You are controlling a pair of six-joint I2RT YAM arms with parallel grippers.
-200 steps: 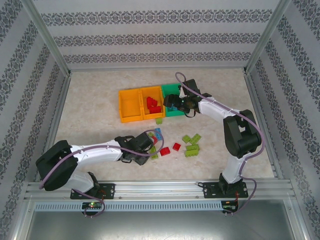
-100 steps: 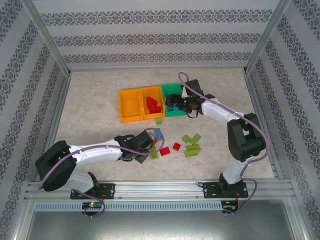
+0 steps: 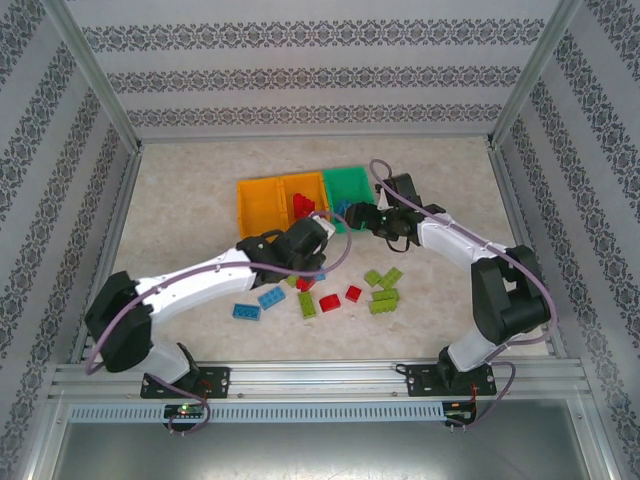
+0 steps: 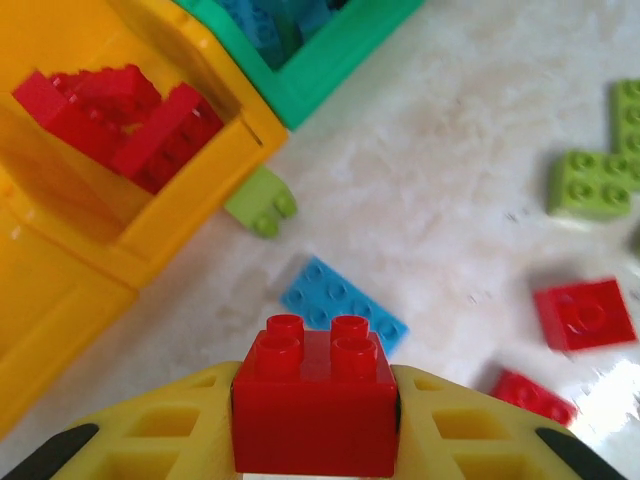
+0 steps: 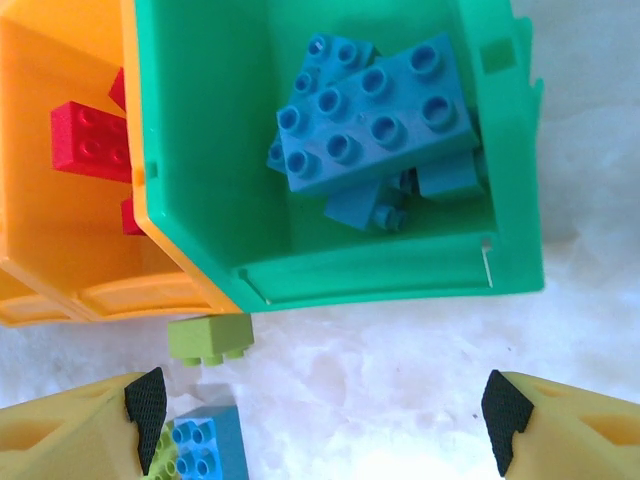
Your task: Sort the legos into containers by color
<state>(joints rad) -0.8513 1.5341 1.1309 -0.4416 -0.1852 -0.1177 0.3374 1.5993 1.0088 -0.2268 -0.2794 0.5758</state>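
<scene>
The left gripper is clamping a red brick between its yellow fingers. Just ahead of it a blue brick is lying flat, and beyond that a lime brick is sitting just beside the orange bin of red legos. The right gripper is hanging wide open, gripping nothing, just short of the green bin holding blue legos. The top view is adding a second orange bin and two loose blues beside the left arm.
</scene>
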